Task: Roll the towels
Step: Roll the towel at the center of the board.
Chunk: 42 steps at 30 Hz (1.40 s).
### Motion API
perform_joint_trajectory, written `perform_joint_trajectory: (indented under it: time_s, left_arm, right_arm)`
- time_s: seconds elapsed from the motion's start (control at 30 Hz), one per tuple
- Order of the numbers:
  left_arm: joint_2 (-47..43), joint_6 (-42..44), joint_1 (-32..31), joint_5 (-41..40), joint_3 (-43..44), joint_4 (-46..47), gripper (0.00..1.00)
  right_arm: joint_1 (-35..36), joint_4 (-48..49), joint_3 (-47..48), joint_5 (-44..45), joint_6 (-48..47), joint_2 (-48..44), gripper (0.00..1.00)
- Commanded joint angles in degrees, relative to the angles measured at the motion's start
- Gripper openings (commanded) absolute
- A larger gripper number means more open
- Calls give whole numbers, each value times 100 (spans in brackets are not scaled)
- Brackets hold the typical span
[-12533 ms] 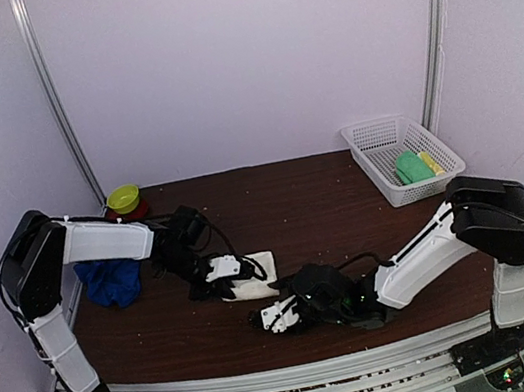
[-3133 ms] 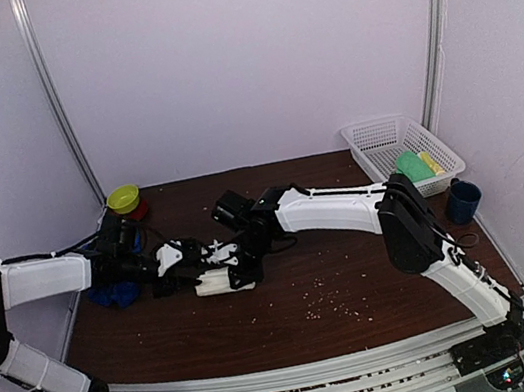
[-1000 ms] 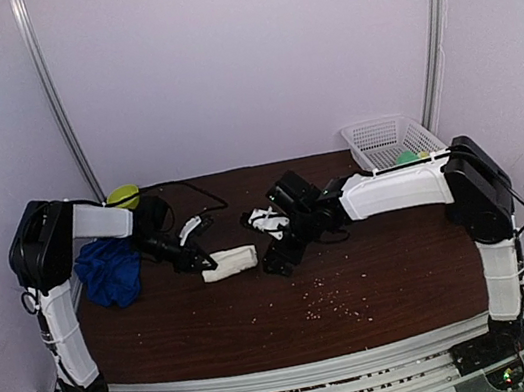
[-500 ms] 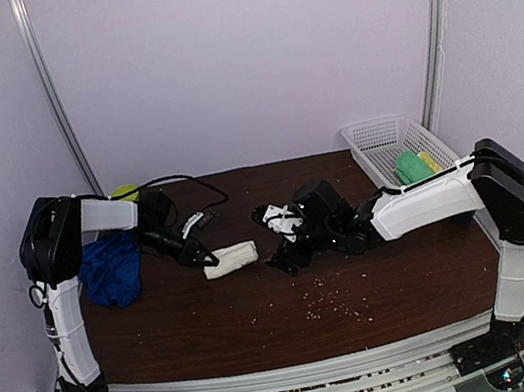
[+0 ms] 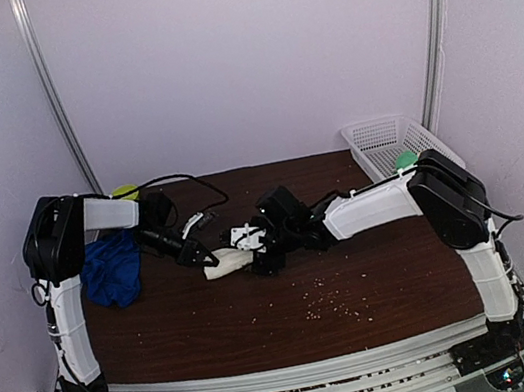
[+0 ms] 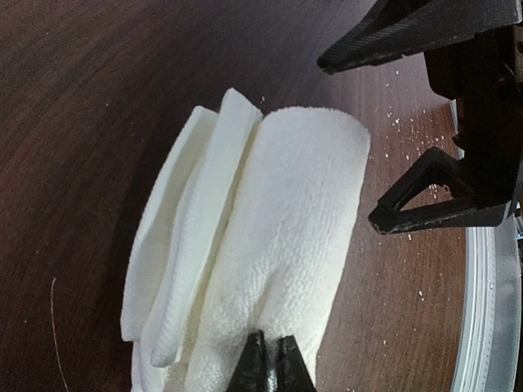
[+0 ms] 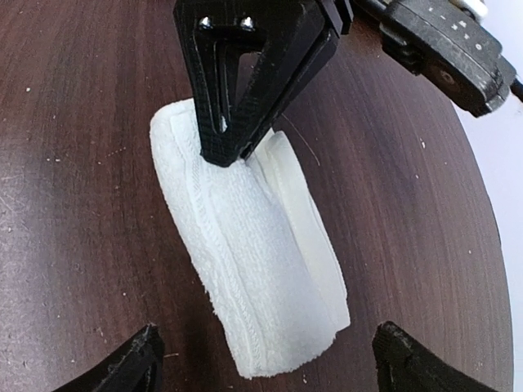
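Right gripper is swung back, spread wide around the white towel — end pinched by left gripper — blue towel unrolled.

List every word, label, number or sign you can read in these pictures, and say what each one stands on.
None: no text can be read in any view.
The rolled cream-white cloth towel, the crumpled royal blue cloth towel and the white plastic mesh basket show no print or label.
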Motion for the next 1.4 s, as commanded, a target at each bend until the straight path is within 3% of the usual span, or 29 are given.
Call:
perform_joint_trajectory:
  time_s: [0.0, 0.13, 0.23, 0.37, 0.47, 0.73, 0.8, 1.0, 1.37]
  left_arm:
    - [455, 255, 27, -922, -164, -181, 0]
    - [447, 343, 30, -997, -177, -189, 0]
    - [457, 375, 26, -1014, -190, -189, 0]
    - [465, 417, 29, -1052, -205, -189, 0]
    - [465, 453, 28, -1075, -208, -187, 0]
    - [343, 654, 25, -1067, -293, -223, 0]
    - [220, 726, 28, -1043, -344, -233, 4]
    - [-364, 860, 34, -967, -502, -225, 25]
    - [-779, 809, 29, -742, -616, -215, 36]
  right_arm:
    - [-53, -530, 587, -405, -487, 318, 87]
    - [-124, -725, 891, -617, -407, 539, 85]
    - [-194, -1034, 1220, -901, -301, 737, 76]
    - [-217, -1634, 1785, -1153, -205, 1016, 56]
    - [-240, -1827, 1926, -1221, -111, 1103, 50]
    - [-346, -2426, 2266, -1896, 203, 1275, 7]
    - [-398, -2626, 2397, -2154, 341, 1360, 1]
    - [-435, -3191, 2535, -2666, 537, 1484, 0]
    - [-436, -3990, 2133, -3414, 159, 1410, 0]
